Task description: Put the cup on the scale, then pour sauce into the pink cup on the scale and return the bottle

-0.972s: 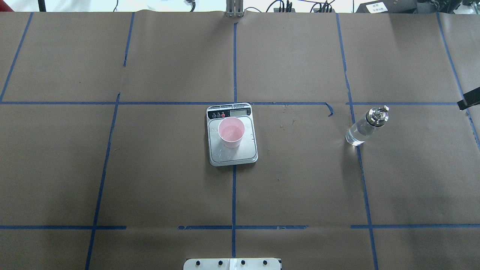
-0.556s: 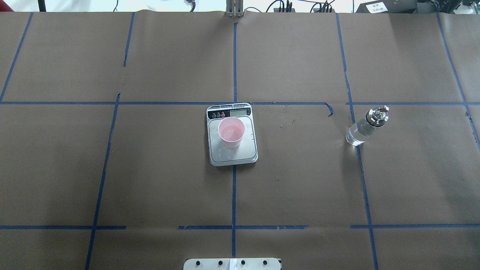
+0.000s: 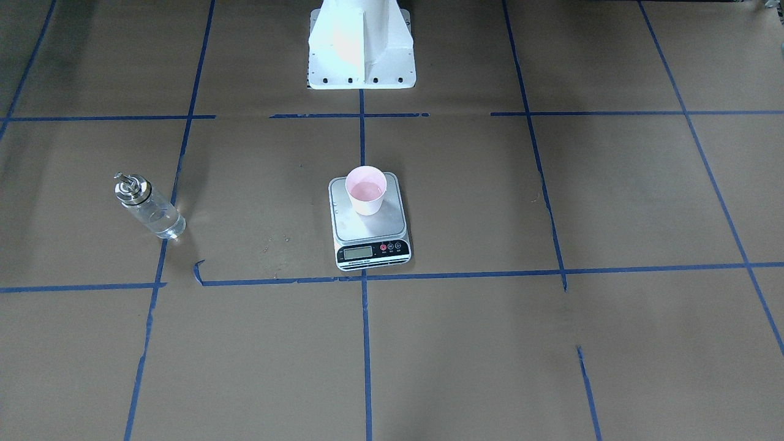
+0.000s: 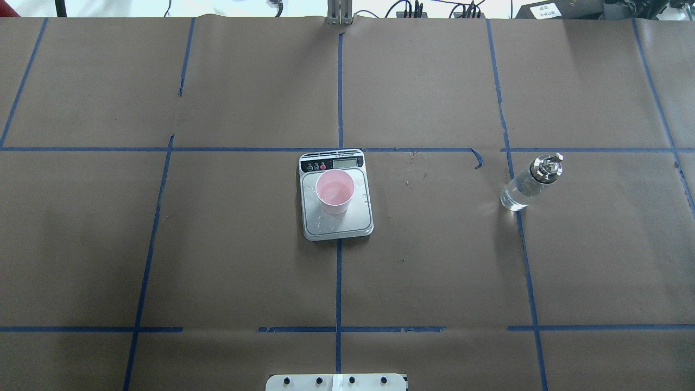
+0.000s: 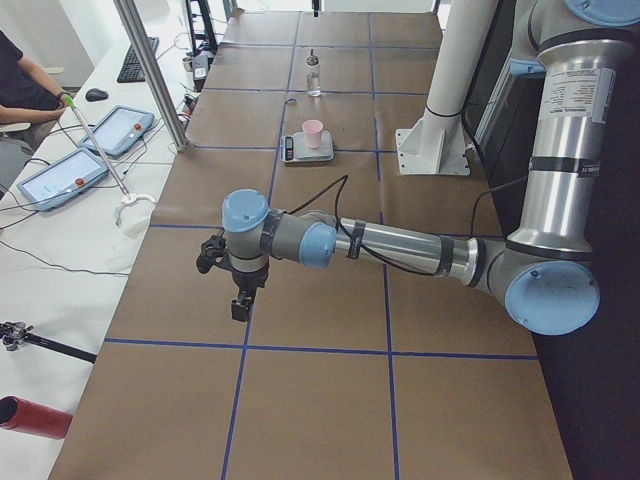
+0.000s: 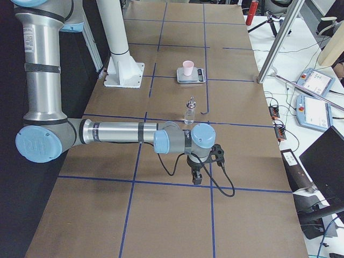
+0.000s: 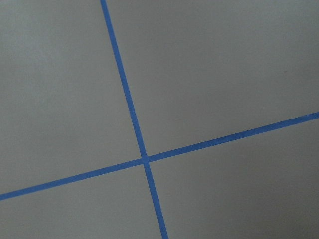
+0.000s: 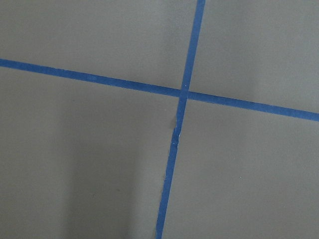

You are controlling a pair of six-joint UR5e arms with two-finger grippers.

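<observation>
Cup (image 4: 335,191) sat on scale (image 4: 337,221) for weighing. Bottle (image 4: 529,182) stood upright on the tabletop (image 4: 217,244), well apart, so I judged it returned. Left pincer (image 5: 240,305) and right pincer (image 6: 196,177) hung aside, and I couldn't tell whether either was spread or pressed together.

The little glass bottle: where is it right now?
In the overhead view the bottle stands on the right, on a blue tape line, well right of the scale.

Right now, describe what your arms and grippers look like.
Both the left arm and right arm are silver metal tubes with light-blue joint caps. The left gripper and right gripper are small, black. A loose black cable loops beside each forearm.
</observation>
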